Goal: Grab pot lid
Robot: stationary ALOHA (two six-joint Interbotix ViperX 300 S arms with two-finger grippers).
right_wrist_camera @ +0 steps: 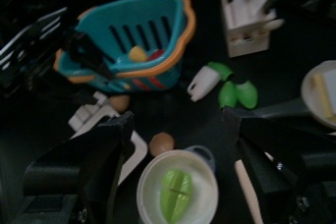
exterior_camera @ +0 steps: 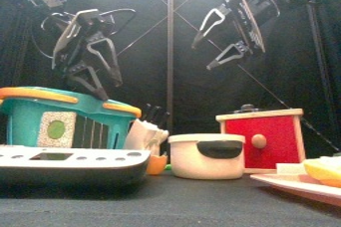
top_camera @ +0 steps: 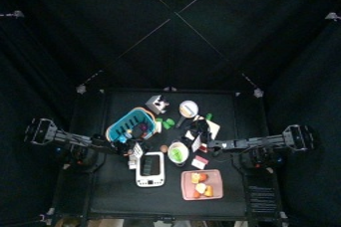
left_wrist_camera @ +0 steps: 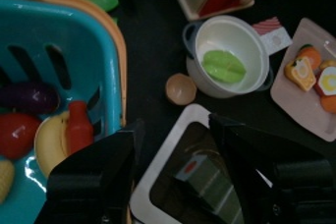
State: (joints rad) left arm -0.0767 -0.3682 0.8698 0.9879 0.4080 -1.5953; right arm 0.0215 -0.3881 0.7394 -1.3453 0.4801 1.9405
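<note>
A white pot [top_camera: 178, 153] stands uncovered mid-table with a green piece inside; the front view shows its black handle [exterior_camera: 213, 149]. A pale round frying pan with a dark handle lies at the back of the table and shows at the edge of the right wrist view [right_wrist_camera: 324, 90]. My right gripper [right_wrist_camera: 178, 164] hangs open above the pot [right_wrist_camera: 147, 179]. High over a white toy cooktop [left_wrist_camera: 184, 174], my left gripper [left_wrist_camera: 178, 169] is open and holds nothing.
A teal basket [top_camera: 130, 123] with an orange rim holds toy food at the left. A pink tray [top_camera: 202, 184] of food sits front right. A red box [exterior_camera: 260, 141], a knife block [right_wrist_camera: 250, 22], green vegetables [right_wrist_camera: 223, 88] and an egg [left_wrist_camera: 180, 88] lie around the pot.
</note>
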